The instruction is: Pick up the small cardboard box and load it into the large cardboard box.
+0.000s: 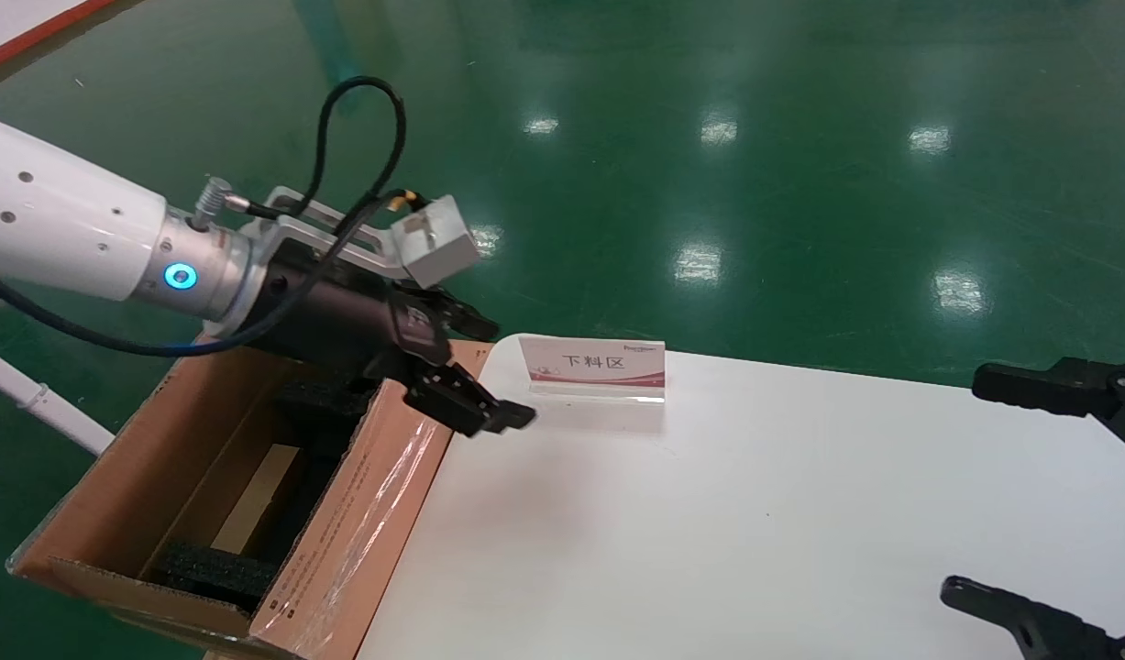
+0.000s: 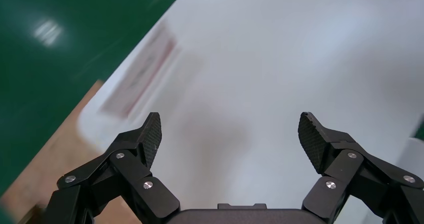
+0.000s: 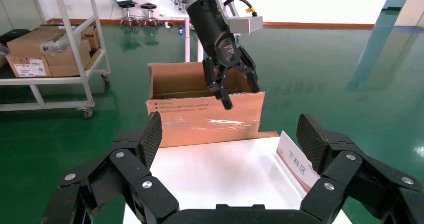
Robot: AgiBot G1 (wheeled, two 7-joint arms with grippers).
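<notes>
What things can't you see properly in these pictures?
- Small cardboard box: not clearly in any view.
- Large cardboard box floor, head view: hidden by its walls, black foam and the open left gripper.
- Right gripper, head view: cut off by the edge.
- Sign, left wrist view: blurred.

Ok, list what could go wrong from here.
1. The left gripper, jaws open, hangs just above the large box's taped flap; a low move could snag it.
2. The sign stands close by on the table and could get knocked.
3. No small box shows on the table; a tan face between the foam blocks may be it, I cannot tell.
The right gripper is parked open at the table's right edge.
</notes>
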